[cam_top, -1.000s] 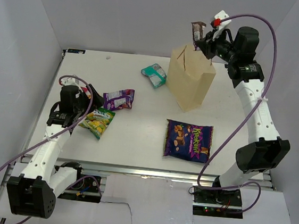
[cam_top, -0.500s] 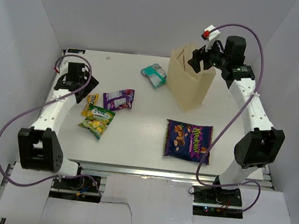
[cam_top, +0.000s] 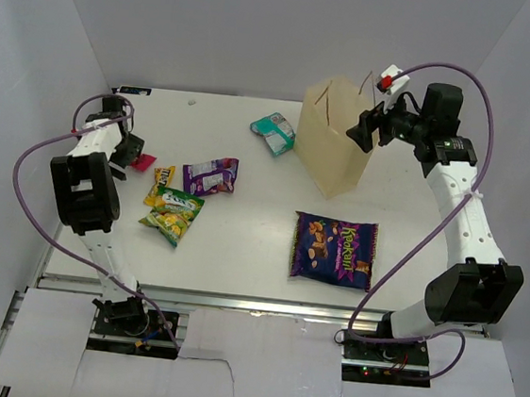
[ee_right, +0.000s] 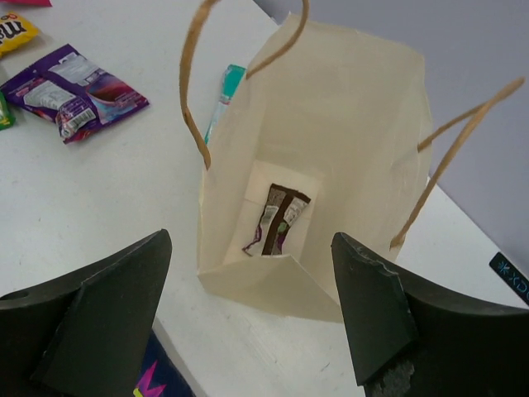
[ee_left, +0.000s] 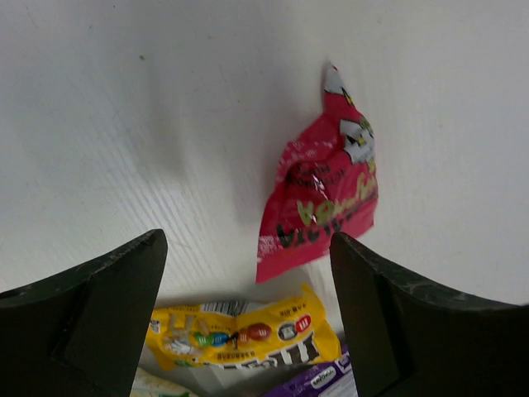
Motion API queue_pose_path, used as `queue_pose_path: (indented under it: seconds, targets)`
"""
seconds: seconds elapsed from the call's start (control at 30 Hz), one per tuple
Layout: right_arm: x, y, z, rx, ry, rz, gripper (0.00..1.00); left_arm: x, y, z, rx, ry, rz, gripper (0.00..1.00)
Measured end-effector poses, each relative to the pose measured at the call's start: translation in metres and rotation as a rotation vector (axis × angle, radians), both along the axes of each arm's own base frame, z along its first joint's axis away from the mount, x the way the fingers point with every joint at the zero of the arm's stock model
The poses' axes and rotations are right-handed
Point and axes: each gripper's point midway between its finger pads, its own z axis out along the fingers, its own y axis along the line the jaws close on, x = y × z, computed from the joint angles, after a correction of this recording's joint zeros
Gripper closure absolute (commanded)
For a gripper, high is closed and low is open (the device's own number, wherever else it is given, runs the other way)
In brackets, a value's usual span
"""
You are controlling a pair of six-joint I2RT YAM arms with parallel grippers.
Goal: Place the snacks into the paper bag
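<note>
Robotics lab: white walls (cam_top: 264, 28) around table (cam_top: 241, 243)

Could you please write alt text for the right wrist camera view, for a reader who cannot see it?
Looking down into the open paper bag, a small dark bar wrapper lies on its bottom. The right gripper hangs open and empty above the bag's near edge, and a purple-white packet lies on the white table at the upper left.
</note>
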Motion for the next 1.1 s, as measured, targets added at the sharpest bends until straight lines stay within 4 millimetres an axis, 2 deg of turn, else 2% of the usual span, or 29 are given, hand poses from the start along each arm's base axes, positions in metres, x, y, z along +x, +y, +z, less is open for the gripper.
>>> queue_pose_path:
  seconds: [0.13,0.17,0.2,0.23,0.3,0.37,0.4,0.43,0.47,0.53,0.63,0.67,0.8,0.87,0.97,1.1]
  targets:
    - [-0.003,-0.011,-0.018,-0.005,0.052,-0.017,0.16,0.004,0.01,-0.021,-0.053,0.027,0.013,0.12]
    - [-0.003,-0.012,-0.022,-0.007,0.062,-0.019,0.16,0.007,0.012,-0.024,-0.067,0.028,0.013,0.17]
    - [-0.005,-0.012,-0.025,-0.007,0.072,-0.017,0.16,0.009,0.012,-0.028,-0.076,0.027,0.009,0.31]
    - [-0.005,-0.012,-0.027,-0.008,0.077,-0.014,0.16,0.012,0.012,-0.031,-0.09,0.024,0.003,0.37]
    - [-0.007,-0.011,-0.03,-0.009,0.086,-0.005,0.16,0.016,0.011,-0.038,-0.113,0.017,-0.023,0.44]
    - [-0.01,-0.01,-0.031,-0.009,0.091,0.006,0.16,0.017,0.01,-0.042,-0.136,0.018,-0.046,0.45]
    - [-0.012,-0.01,-0.03,-0.008,0.092,0.012,0.16,0.019,0.009,-0.043,-0.141,0.014,-0.056,0.48]
    - [-0.014,-0.009,-0.03,-0.006,0.092,0.019,0.16,0.02,0.009,-0.043,-0.147,0.007,-0.064,0.59]
    - [-0.016,-0.008,-0.03,-0.004,0.093,0.024,0.16,0.022,0.009,-0.042,-0.151,-0.002,-0.07,0.61]
    - [-0.021,-0.007,-0.03,-0.001,0.098,0.031,0.16,0.026,0.009,-0.04,-0.163,-0.02,-0.09,0.6]
    - [-0.026,-0.007,-0.028,0.001,0.099,0.04,0.16,0.031,0.008,-0.035,-0.188,-0.049,-0.141,0.39]
    - [-0.027,-0.006,-0.027,0.002,0.098,0.044,0.16,0.033,0.006,-0.033,-0.193,-0.059,-0.163,0.29]
    - [-0.031,-0.005,-0.027,0.007,0.098,0.055,0.16,0.034,0.013,-0.014,-0.132,-0.08,-0.245,0.06]
    - [-0.032,-0.004,-0.028,0.009,0.103,0.058,0.16,0.033,0.018,-0.002,-0.088,-0.088,-0.267,0.02]
    - [-0.033,-0.004,-0.031,0.01,0.112,0.062,0.16,0.034,0.028,0.023,-0.008,-0.111,-0.305,0.02]
    - [-0.034,-0.003,-0.032,0.014,0.115,0.069,0.16,0.057,0.041,0.045,0.044,-0.165,-0.343,0.02]
